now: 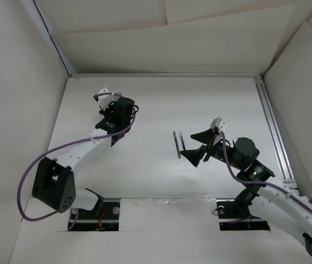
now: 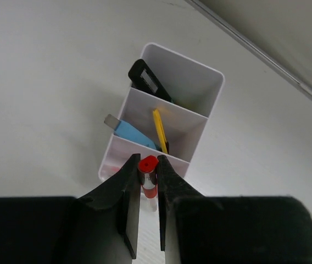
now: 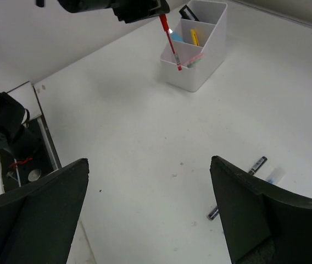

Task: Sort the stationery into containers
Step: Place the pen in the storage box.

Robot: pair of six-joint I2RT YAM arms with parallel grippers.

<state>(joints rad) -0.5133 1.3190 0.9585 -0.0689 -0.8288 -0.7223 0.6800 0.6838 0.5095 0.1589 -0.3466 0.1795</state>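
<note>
On the table (image 1: 161, 110), a dark pen (image 3: 257, 163) lies loose just beside the right pincer (image 3: 149, 162), partly hidden behind one of its fingers. That pincer is spread wide and grips nothing. Well apart from it stands the white box (image 2: 200, 74), with a yellow pen (image 2: 159, 129), a blue item (image 2: 134, 132) and a black item (image 2: 145, 80) in its compartments. The left pincer (image 2: 146, 160) is clenched on a red pen (image 3: 170, 41), which points down over the box's near end.
</note>
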